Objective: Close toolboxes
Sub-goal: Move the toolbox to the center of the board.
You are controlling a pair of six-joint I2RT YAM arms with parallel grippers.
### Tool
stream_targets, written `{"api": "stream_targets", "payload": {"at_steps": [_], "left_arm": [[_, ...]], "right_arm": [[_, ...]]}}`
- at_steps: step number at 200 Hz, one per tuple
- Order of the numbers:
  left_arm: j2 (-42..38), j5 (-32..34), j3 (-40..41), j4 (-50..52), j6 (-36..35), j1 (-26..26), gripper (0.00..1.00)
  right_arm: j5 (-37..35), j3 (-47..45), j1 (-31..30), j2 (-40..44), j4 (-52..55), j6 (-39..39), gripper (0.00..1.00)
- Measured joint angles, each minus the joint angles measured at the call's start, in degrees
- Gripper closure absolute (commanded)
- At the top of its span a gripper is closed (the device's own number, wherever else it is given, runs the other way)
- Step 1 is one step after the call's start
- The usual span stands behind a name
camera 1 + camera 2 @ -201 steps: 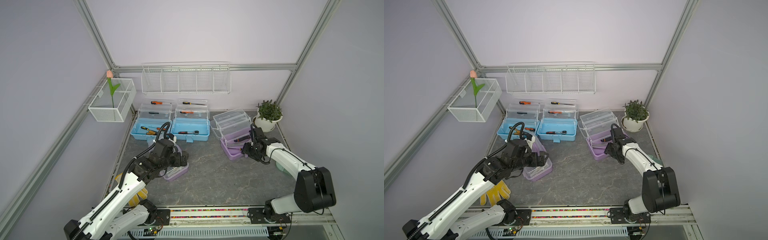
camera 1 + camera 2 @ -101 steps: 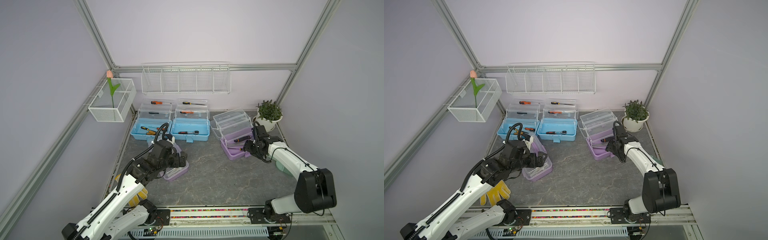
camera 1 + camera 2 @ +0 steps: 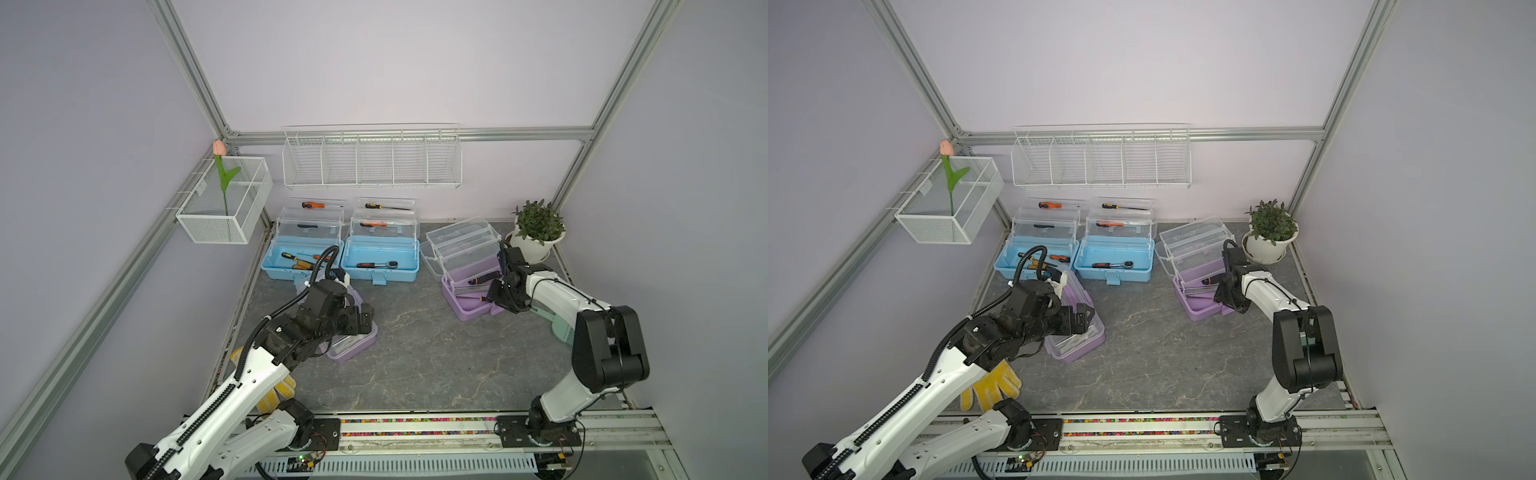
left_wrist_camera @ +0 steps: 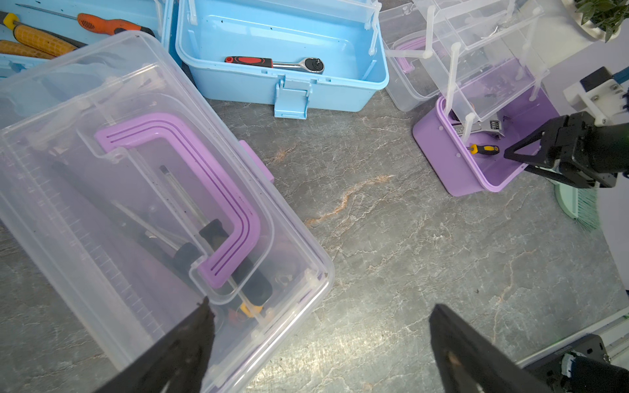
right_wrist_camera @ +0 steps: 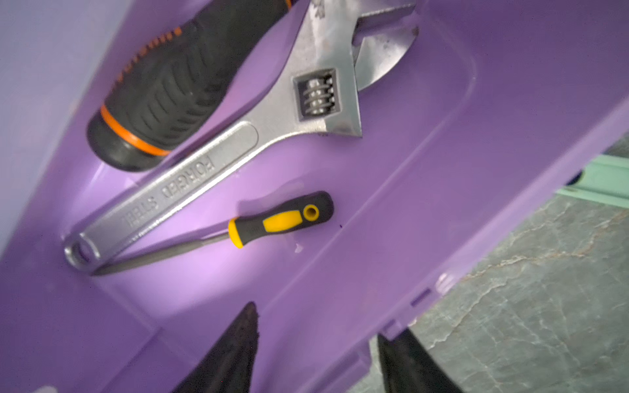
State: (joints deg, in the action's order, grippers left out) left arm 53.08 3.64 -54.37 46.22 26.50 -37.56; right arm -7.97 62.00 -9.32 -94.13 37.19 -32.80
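Right claw (image 5: 318, 321), jaws apart astride one wall of the open purple toolbox (image 3: 465, 309), has barely shifted; left claw (image 4: 321, 304) stays spread above the closed purple toolbox (image 4: 136, 170).

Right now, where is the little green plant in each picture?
Top view: the plant stands in the back corner, beside the open purple box.
Top view: the plant is in the same back corner, beside the box.
Left wrist: the plant is cut off at the picture's edge, beyond the box.
Right wrist: not in it.
Shared landmark: the open purple box, seen in every view.
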Motion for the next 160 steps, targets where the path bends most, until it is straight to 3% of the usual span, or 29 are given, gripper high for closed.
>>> {"api": "stream_targets", "payload": {"at_steps": [40, 160], "left_arm": [[-0.20, 0.66, 0.00, 0.44, 0.00, 0.00, 0.00], [-1.03, -0.15, 0.31, 0.57, 0.79, -0.02, 0.00]], "right_arm": [[-2.21, -4.04, 1.01, 3.67, 0.74, 3.32, 0.60], [-7.48, -15.02, 5.25, 14.14, 1.53, 12.96, 0.73]]}}
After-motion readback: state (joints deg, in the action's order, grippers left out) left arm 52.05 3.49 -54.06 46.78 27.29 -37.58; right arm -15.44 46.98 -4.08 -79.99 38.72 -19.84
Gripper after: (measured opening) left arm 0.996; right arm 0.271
